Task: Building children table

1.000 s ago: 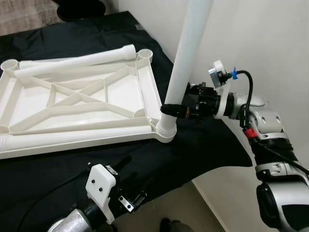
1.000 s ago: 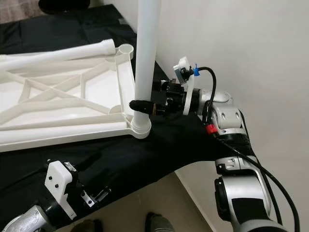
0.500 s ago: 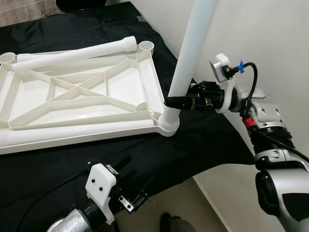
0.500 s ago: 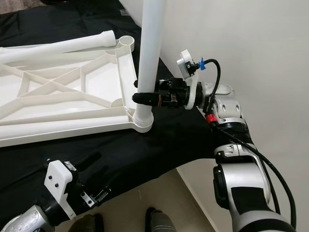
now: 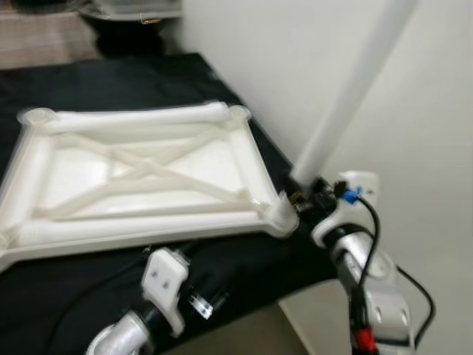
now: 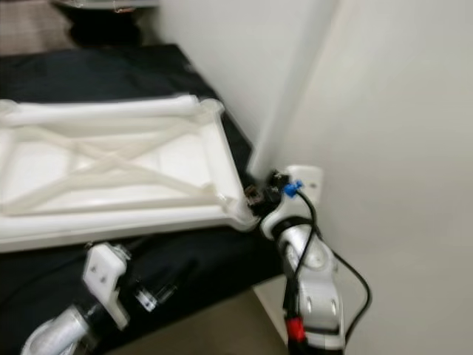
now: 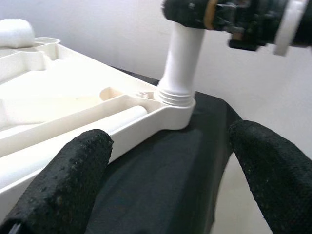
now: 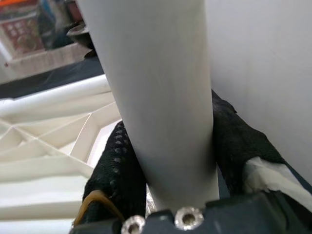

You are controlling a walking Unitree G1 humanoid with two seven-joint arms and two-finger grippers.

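Note:
A white plastic tabletop (image 5: 148,231) lies upside down on a black cloth. A long white leg (image 5: 355,96) stands in its near right corner socket (image 7: 175,105) and leans to the right, toward the wall. My right gripper (image 5: 299,196) is shut on this leg just above the socket, its black fingers (image 8: 117,165) on both sides of the tube (image 8: 156,97). My left gripper (image 7: 170,170) is open and holds nothing, low at the cloth's front edge, pointing at that corner. Three more loose legs lie on the tabletop, two along the far edge (image 5: 133,117), one along the near edge (image 7: 122,119).
A white wall (image 5: 414,192) rises close to the right of the cloth (image 5: 89,81) and the leg. The cloth's front edge drops to a beige floor (image 5: 244,333). Dark objects (image 5: 126,11) sit beyond the far end.
The whole picture has shifted and blurred, so the camera has moved. The leg still stands in the corner socket with my right gripper on it, and it now leans further right.

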